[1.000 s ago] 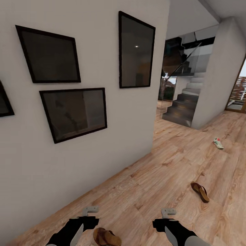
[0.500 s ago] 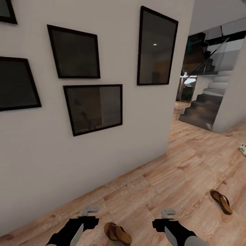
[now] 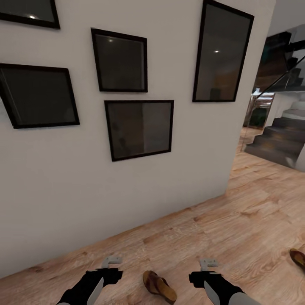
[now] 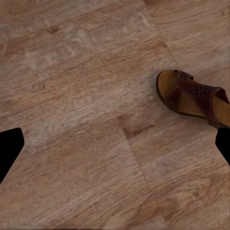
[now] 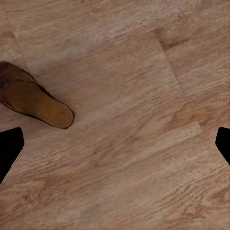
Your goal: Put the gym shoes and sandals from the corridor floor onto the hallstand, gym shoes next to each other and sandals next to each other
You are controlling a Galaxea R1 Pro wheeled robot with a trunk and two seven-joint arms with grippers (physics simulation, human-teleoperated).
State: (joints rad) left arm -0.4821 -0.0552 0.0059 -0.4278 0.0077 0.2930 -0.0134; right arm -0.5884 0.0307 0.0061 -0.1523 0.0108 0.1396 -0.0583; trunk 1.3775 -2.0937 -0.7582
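nothing looks shelved yet: one sandal (image 3: 159, 287) lies on the corridor floor (image 3: 237, 228) between the two arms, near the foot of the picture-hung wall (image 3: 51, 178), and a second sandal (image 3: 298, 259) lies well apart at the head view's right edge, with no gym shoes or hallstand to be seen, so by my reading the whole job remains. the left gripper (image 3: 111, 261) and right gripper (image 3: 208, 264) both hover empty with jaws spread wide. the left wrist view adds the near sandal's dark patterned strap, and the right wrist view its bare tan footbed, details the head view leaves vague
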